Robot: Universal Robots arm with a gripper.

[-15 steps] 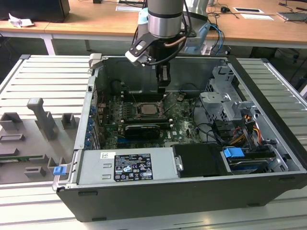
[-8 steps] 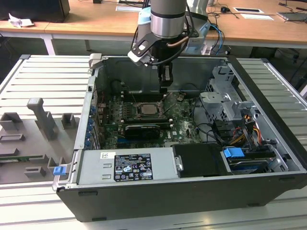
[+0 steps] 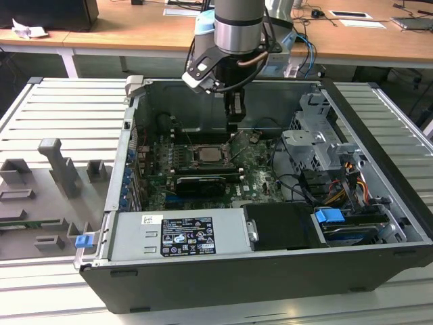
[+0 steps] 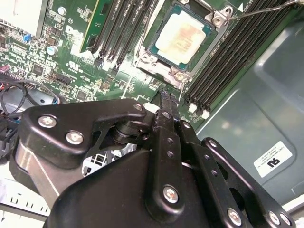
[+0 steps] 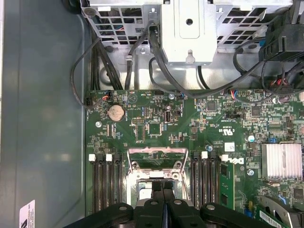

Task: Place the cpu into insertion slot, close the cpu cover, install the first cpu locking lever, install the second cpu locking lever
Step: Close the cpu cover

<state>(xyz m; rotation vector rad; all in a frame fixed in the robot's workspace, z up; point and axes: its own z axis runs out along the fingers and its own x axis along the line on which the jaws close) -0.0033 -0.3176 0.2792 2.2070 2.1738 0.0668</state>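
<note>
The cpu (image 4: 182, 38), a pale square chip, lies in the insertion slot (image 4: 144, 59) on the green board. It also shows from outside (image 3: 206, 154). The cpu cover (image 4: 167, 72), a grey metal frame, appears to stand open beside the chip. A thin wire locking lever (image 4: 259, 10) stands out from one corner of the socket. My black gripper (image 4: 166, 97) is shut with nothing between its fingers. It hovers just above the board beside the socket (image 5: 156, 176), near the memory slots. From outside, the gripper (image 3: 234, 118) hangs inside the case behind the socket.
The open case (image 3: 260, 273) walls the board in. A black graphics card (image 3: 199, 183) lies in front of the socket, then a grey power supply (image 3: 179, 233). A drive cage (image 3: 318, 145) and cables stand at the exterior view's right. Grey fixtures (image 3: 61, 169) sit on the table.
</note>
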